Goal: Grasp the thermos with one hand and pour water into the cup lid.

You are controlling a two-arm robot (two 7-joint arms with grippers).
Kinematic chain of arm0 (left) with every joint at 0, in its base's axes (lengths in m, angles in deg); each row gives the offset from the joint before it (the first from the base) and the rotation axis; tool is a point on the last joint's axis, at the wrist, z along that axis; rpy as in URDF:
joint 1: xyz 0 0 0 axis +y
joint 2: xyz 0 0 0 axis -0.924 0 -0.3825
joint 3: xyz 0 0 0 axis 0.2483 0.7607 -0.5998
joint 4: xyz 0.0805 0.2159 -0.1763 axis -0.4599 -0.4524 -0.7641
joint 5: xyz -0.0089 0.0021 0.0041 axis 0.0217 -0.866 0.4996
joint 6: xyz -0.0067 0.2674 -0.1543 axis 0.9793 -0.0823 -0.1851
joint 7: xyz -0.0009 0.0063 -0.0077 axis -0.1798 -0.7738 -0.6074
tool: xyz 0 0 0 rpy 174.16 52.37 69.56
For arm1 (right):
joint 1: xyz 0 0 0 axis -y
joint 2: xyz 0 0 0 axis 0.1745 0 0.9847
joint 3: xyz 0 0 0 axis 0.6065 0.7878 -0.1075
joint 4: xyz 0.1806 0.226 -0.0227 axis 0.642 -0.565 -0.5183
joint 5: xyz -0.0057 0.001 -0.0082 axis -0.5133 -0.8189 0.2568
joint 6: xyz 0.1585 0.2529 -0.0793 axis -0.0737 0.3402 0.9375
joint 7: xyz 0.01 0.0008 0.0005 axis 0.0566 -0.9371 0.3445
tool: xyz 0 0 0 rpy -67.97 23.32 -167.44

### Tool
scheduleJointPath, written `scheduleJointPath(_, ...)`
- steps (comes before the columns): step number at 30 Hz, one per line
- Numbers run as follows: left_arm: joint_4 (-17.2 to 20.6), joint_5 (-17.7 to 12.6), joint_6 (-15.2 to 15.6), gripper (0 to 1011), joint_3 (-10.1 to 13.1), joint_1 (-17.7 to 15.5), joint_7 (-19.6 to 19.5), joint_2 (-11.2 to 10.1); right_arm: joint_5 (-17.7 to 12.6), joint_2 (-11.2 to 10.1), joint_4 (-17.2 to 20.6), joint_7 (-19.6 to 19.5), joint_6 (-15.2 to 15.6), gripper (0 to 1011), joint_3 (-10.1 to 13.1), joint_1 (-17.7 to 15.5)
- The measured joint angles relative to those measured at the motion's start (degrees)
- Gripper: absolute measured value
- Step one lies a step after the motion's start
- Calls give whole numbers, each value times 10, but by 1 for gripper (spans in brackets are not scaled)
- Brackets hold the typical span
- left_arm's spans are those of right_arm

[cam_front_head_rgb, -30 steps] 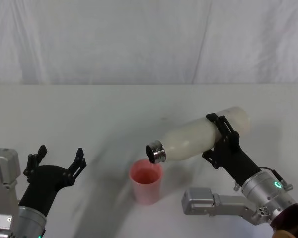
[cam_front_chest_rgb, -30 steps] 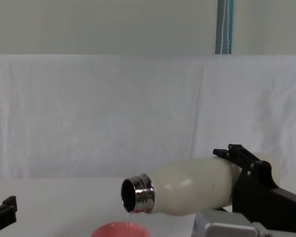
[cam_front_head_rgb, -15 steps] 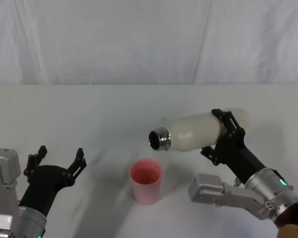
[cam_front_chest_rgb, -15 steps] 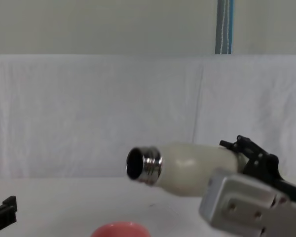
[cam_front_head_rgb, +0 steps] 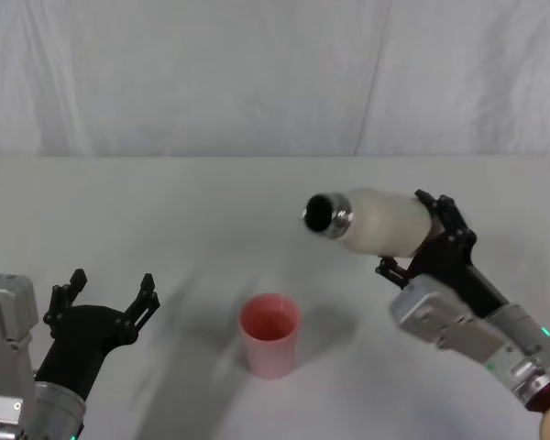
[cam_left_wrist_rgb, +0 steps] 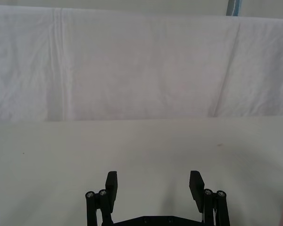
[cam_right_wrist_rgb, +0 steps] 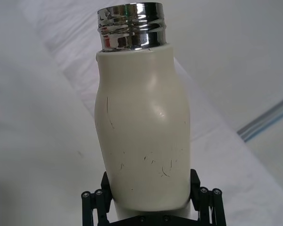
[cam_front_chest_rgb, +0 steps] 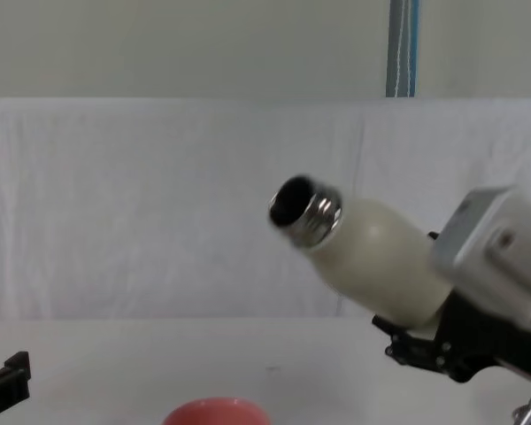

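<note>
1. left gripper [cam_front_head_rgb: 101,302] sits parked low on the counter [cam_front_head_rgb: 202,211], fingers spread, holding nothing;
2. cup lid [cam_front_head_rgb: 270,335] stands upright mid-counter; looks light and tippy, nothing crowding it;
3. right gripper [cam_front_head_rgb: 422,243] is clamped round the thermos [cam_front_head_rgb: 376,222] at its lower body, held aloft right of the cup lid, mouth tilted up-left; rigid, smooth, probably slippery, so mid-body is the spot to grab.

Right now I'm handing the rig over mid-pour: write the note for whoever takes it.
Right gripper: shut on the thermos, held in the air right of the cup lid, steel neck tipped up, mouth off the cup.
Left gripper: open, parked low at the near left.
Cup lid stands upright on the table; its water level cannot be judged.
Left: confirm the fill, then set the thermos down upright.
</note>
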Motion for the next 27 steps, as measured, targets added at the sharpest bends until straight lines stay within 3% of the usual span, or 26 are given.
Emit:
scheduleJointPath(8,0,0,0,1001,0,0,0,0,-117,23,15,44,-12,969,48,-20)
scheduleJointPath(18,0,0,0,1001,0,0,0,0,-259,51,22,101,-5,969,100,-37)
scheduleJointPath(27,0,0,0,1001,0,0,0,0,-348,62,26,133,12,969,125,-49)
